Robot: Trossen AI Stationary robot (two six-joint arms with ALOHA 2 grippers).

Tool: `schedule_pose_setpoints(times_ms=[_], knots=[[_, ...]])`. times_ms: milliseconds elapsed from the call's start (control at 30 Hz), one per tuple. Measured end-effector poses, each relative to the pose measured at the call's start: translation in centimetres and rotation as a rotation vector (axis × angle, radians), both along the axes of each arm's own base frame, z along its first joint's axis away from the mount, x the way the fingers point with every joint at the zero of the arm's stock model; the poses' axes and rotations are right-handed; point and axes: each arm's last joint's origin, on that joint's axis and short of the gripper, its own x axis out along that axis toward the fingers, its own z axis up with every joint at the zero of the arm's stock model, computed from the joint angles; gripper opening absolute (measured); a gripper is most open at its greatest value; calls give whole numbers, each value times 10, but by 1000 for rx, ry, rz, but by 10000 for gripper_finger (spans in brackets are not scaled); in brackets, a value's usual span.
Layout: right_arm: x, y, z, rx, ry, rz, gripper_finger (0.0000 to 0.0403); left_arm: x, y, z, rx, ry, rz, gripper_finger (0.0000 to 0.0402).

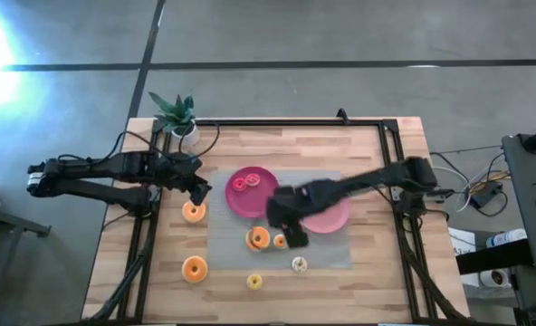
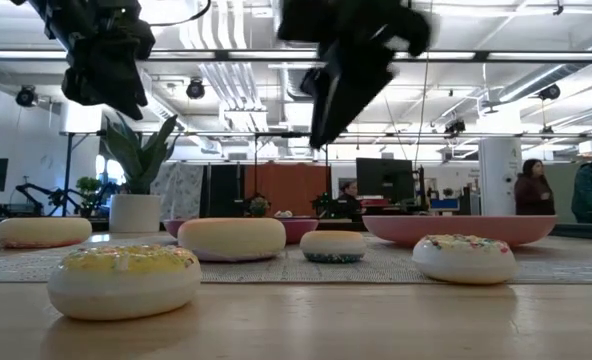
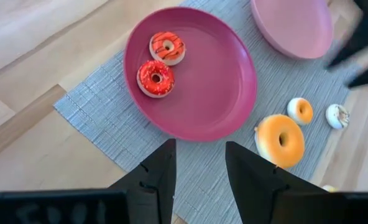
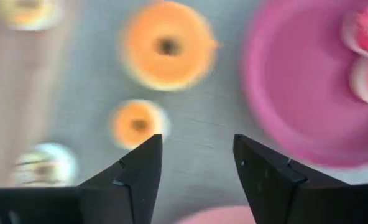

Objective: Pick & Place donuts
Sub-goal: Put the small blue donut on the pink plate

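Observation:
Two toy donuts, a red one (image 3: 155, 78) and an orange striped one (image 3: 167, 47), lie on the dark pink plate (image 3: 215, 93). On the grey mat lie a large orange donut (image 1: 258, 238), a small orange one (image 1: 280, 241) and a cream one (image 1: 299, 264). Two more orange donuts (image 1: 194, 212) (image 1: 195, 269) and a yellow one (image 1: 254, 282) rest on the wood. My left gripper (image 3: 199, 146) hangs open above the mat's left edge, beside the dark plate. My right gripper (image 4: 197, 140) is open above the mat, just past the small orange donut (image 4: 137, 123).
A lighter pink plate (image 1: 333, 217) sits on the mat under my right arm. A potted plant (image 1: 176, 113) stands at the table's far left corner. Black frame rails (image 1: 277, 122) run along the table's far, left and right sides. People show in the room behind.

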Motion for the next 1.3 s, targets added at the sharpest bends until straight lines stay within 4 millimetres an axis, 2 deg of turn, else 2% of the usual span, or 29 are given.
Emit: schedule_pose_setpoints(times_ms=[133,300,400,567,833,1000,1300], knots=[[-17,28,-16,10,1,29,187,2,0,-3,2,-14,-3,112],[-24,53,-43,24,76,4,196,3,0,-4,9,-17,-10,112],[-23,67,-54,-24,95,45,198,2,0,-6,7,-12,-11,112],[-13,86,-61,-124,63,105,195,2,-1,-8,-3,-8,-14,112],[-10,83,-66,-184,40,32,191,2,-1,-8,-10,-9,-18,112],[-6,82,-68,-141,9,23,183,2,-1,-8,-10,-9,-18,112],[0,78,-92,-90,69,17,167,2,-1,-8,-10,-9,-19,112]])
